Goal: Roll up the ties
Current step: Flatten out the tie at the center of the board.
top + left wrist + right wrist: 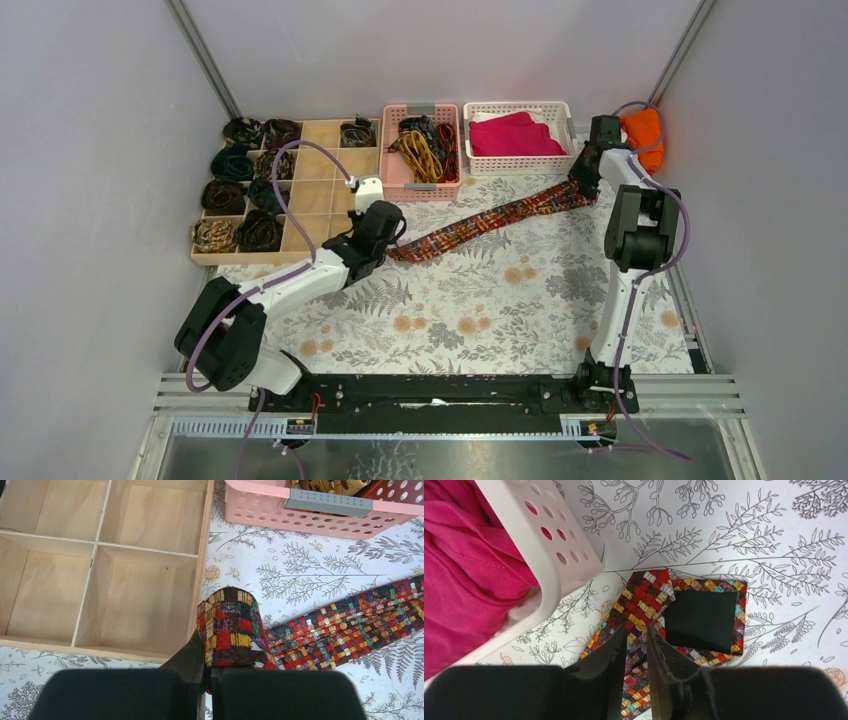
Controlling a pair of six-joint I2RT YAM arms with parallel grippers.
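a wooden divided tray [318, 165] sat at the table's [480, 310] far left corner, with rolled ties [232, 162] in its left compartments. just off its right edge, the left gripper [207, 660] was clamped tight on the rolled end of a red-orange patchwork tie [490, 220]. the tie ran diagonally across the table, in front of a pink basket [420, 190] and a white basket [517, 167]. at its far right end, the right gripper [636, 645] had its jaws slightly parted, astride the fabric.
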